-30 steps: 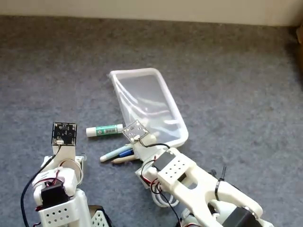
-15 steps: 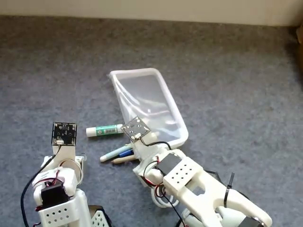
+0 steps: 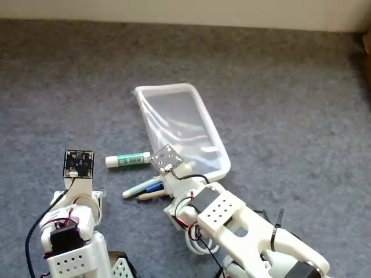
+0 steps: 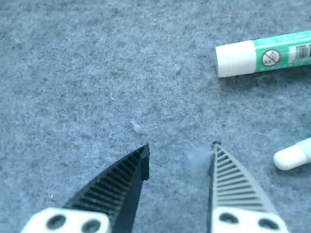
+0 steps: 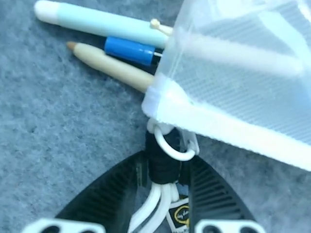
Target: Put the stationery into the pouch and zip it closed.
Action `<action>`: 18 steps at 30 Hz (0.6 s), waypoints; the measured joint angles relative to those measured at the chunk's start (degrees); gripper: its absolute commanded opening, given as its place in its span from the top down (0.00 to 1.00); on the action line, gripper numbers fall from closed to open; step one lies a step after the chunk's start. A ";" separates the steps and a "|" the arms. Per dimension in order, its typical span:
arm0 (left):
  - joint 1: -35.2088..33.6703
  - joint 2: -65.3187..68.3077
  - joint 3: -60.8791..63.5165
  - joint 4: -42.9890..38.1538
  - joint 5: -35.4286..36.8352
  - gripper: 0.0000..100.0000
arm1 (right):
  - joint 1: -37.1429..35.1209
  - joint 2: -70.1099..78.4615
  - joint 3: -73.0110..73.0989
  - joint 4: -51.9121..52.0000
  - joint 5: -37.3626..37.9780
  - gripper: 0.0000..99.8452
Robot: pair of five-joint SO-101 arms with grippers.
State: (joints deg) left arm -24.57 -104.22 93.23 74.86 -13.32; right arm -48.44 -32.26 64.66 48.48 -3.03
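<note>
Your right gripper (image 5: 167, 158) is closing around the pull cord (image 5: 163, 165) of the pouch (image 5: 243, 73), likely to steady its mouth, with the pens (image 5: 112, 46) just beyond its tips, while your left gripper (image 4: 180, 148) hangs open.

The right tool (image 5: 166, 161) is seen closing around the black zip pull (image 5: 162, 154) at a corner of the white pouch (image 5: 233, 63). A white ring (image 5: 176, 156) and white cords (image 5: 155, 204) are tied to the pull. Three pens are laid side by side on the grey carpet (image 5: 58, 126): a light blue pen (image 5: 97, 22), a dark blue pen (image 5: 129, 49) and a cream pen (image 5: 109, 68). One end of each is hidden by the pouch edge.
</note>
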 measured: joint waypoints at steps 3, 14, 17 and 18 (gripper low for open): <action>0.00 0.00 0.00 0.00 0.00 0.80 | 0.00 0.26 0.00 0.00 0.00 0.90; 0.00 0.00 0.00 0.00 0.00 0.80 | 0.79 0.26 0.00 2.29 0.97 0.99; 0.00 0.26 -0.62 0.00 0.00 0.80 | 2.73 -1.23 0.00 3.60 2.90 0.99; 0.00 0.26 -1.23 0.00 0.00 0.80 | 3.43 -2.81 -0.18 4.31 3.69 0.99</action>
State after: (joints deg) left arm -24.57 -103.96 92.00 74.86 -13.32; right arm -45.01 -35.08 64.48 52.79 0.66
